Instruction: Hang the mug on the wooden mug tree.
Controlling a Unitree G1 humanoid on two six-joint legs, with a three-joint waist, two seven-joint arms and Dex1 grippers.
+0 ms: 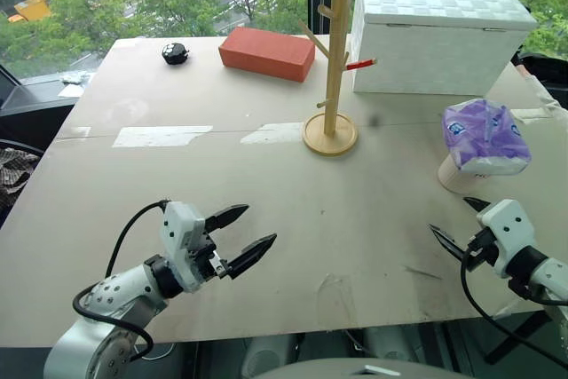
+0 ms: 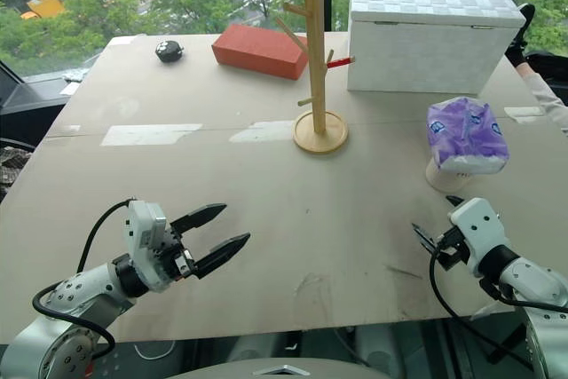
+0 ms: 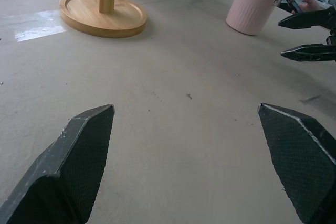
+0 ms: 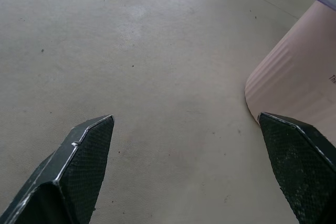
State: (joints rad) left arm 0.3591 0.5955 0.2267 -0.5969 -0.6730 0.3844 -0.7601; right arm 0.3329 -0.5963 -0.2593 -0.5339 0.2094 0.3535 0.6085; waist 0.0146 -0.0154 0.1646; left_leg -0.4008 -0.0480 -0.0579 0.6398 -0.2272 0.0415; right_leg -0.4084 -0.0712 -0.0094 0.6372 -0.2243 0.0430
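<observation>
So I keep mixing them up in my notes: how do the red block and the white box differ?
The red block is a low, flat brick; the white box is much taller and bulkier. The block is plain red; the box has a woven checker pattern and a lid. The block lies left of the mug tree, the box right. Both sit at the table's far edge.

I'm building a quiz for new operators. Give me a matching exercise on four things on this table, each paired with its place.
Things:
1. pale pink ceramic mug
2. red brick-shaped block
3. small black round object
4. white woven box

Places:
A. far left part of the table
B. under the purple-and-white plastic bag, ahead of the right gripper
C. behind the light-wood mug tree, to its right
D. behind the mug tree, to its left

Pairs: 1-B, 2-D, 3-A, 4-C
</observation>
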